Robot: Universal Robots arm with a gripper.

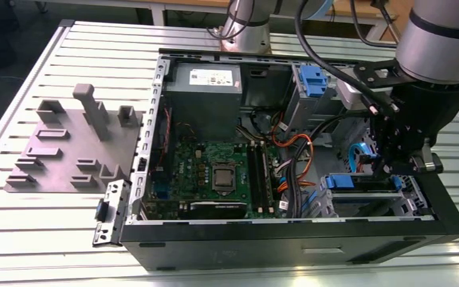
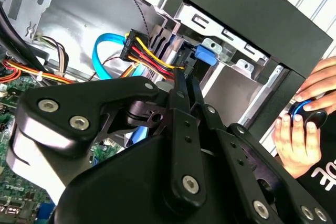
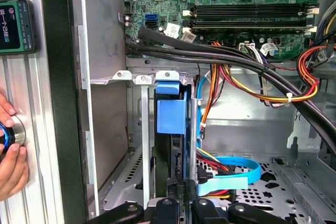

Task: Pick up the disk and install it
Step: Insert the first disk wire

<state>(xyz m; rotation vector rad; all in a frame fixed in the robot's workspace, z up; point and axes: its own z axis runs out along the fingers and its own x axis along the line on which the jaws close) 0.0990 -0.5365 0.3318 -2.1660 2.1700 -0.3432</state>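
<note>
The disk (image 1: 361,182), with its blue plastic end, sits edge-on in a slot of the metal drive cage (image 1: 417,203), at the front of the open computer case on the exterior view's right. Its blue end (image 3: 170,111) stands between the cage's partitions, and it also appears in the second wrist view as the disk (image 2: 205,56). My gripper (image 1: 389,170) reaches down into the case right at the disk. In both wrist views the gripper (image 2: 182,74) (image 3: 184,187) has its fingers together, their tips at the disk's end. They most likely pinch something there.
Yellow, red and orange cable bundles (image 3: 247,82) and a light blue data cable (image 3: 231,174) run close beside the cage. A person's hand (image 2: 302,129) (image 3: 10,150) rests on a blue-ringed knob outside the case. A grey fixture plate (image 1: 70,149) lies at the exterior view's left.
</note>
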